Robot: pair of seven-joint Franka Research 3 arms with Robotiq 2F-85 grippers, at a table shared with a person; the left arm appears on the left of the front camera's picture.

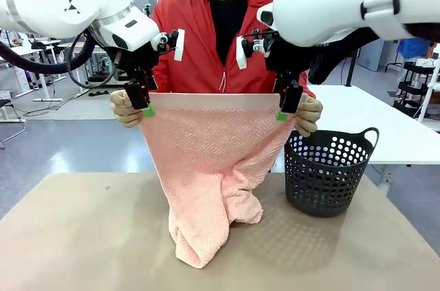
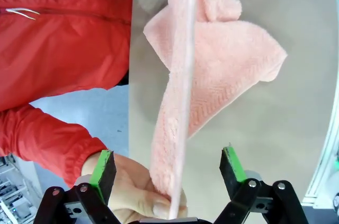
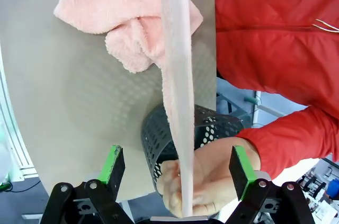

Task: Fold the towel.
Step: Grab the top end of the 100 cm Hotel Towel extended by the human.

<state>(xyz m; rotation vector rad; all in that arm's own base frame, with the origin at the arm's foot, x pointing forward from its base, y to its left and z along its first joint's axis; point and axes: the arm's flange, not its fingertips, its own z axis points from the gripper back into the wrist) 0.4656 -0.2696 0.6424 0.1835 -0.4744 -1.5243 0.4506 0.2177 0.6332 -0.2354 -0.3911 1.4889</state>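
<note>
Tan table point(image 1: 62, 236); person's hands point(image 1: 124, 109) hold the towel point(image 1: 206, 160) up by top corners. Left gripper point(image 1: 146, 106), right gripper point(image 1: 284, 111) gape wide astride them.

Bright, even indoor light from ceiling strips; the basket point(image 1: 330, 170) throws a soft dotted shadow on the table point(image 1: 69, 236). Front view is sharp. Both wrist views bow at the edges, and the towel point(image 2: 222, 70) blurs along its nearest edge

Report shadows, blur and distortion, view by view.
Front view: even light, sharp; the basket throws a dotted shadow on the table. Left wrist view: the towel is soft at its near edge, table rim bowed. Right wrist view: same soft edge, dotted shadow too.
</note>
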